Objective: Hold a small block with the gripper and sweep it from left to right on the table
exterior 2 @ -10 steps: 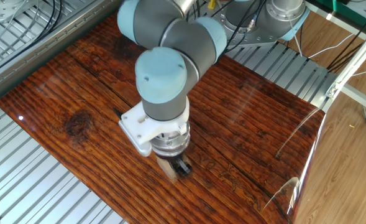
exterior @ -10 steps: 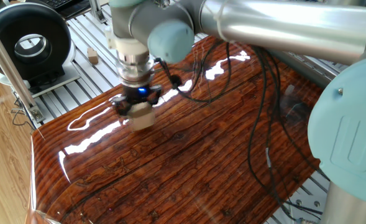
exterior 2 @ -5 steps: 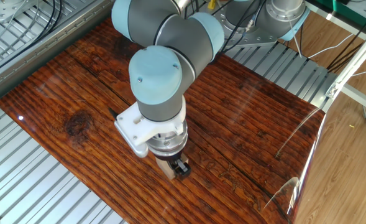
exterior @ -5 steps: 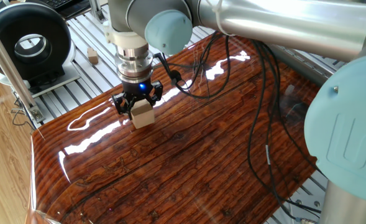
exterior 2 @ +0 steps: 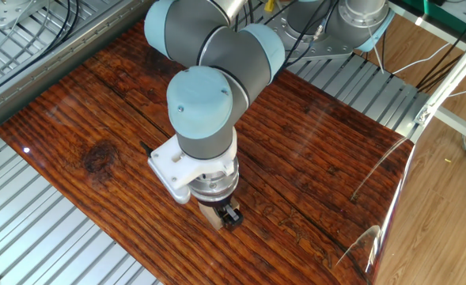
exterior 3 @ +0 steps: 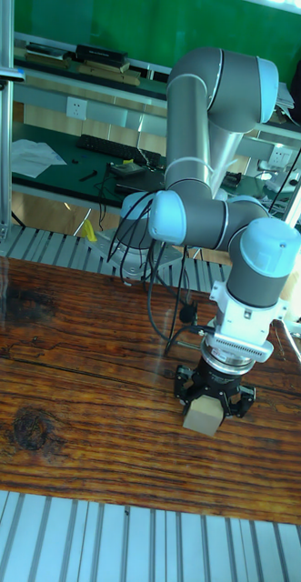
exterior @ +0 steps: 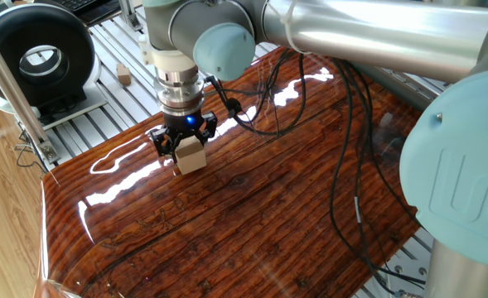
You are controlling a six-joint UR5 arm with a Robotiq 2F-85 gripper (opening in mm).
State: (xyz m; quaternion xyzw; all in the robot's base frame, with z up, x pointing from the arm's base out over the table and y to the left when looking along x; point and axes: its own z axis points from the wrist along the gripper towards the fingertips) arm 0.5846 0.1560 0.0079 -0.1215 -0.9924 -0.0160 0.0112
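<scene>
The small block (exterior: pixel 190 155) is a pale beige wooden cube resting on the glossy reddish-brown table (exterior: pixel 268 215), toward its left part in this view. The black gripper (exterior: pixel 184 142) points straight down over it, blue ring lit, and its fingers are shut on the block's sides. From the other fixed view the wrist hides most of the block (exterior 2: pixel 212 215), and only a corner shows beside the gripper (exterior 2: pixel 224 214), close to the table's (exterior 2: pixel 74 119) near edge. In the tall view the block (exterior 3: pixel 203 417) sits under the gripper (exterior 3: pixel 214 397) at the right of the table (exterior 3: pixel 77 364).
A tiny brownish block (exterior: pixel 124 76) lies on the aluminium slats (exterior: pixel 86 124) beyond the board. A black round device (exterior: pixel 40 54) stands at the far left. Black cables (exterior: pixel 351 165) hang from the arm over the board. A clear panel (exterior 2: pixel 391 190) lines one table edge.
The gripper and block were blurred in motion one second ago and are sharp now. They sit at nearly the same spot, with the wrist shifted only slightly.
</scene>
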